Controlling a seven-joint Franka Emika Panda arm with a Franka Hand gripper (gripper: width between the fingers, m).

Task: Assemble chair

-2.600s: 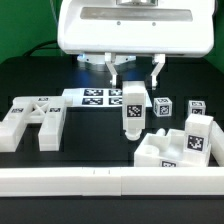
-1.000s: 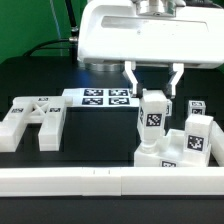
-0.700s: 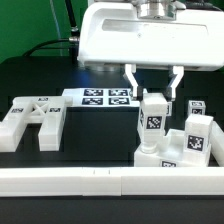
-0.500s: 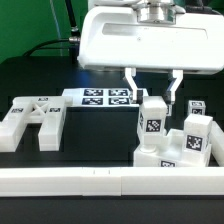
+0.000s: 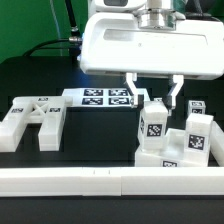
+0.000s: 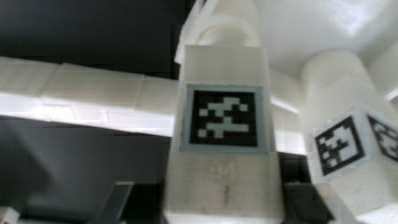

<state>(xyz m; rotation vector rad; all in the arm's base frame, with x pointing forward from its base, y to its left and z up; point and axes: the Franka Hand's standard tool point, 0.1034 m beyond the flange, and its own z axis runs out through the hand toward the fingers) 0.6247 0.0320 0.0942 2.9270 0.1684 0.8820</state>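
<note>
A white upright post (image 5: 153, 127) with a square tag stands on end on the low white chair block (image 5: 158, 158) at the exterior view's right. My gripper (image 5: 155, 100) is shut on the post's top, one finger on each side. A second tagged post (image 5: 197, 135) stands on the same block, just right of the first. In the wrist view the held post (image 6: 226, 110) fills the middle between my gripper's (image 6: 214, 195) fingers, and the second post (image 6: 347, 130) is close beside it.
One two-pronged white tagged piece lies at the exterior view's left. The marker board (image 5: 100, 97) lies behind it. A small tagged cube (image 5: 194, 106) sits at the back right. A long plain white rail (image 5: 100, 182) runs along the front.
The gripper carried the post from the table's middle to the exterior view's right and onto the chair block. Over the last second it has lowered the post a little.
</note>
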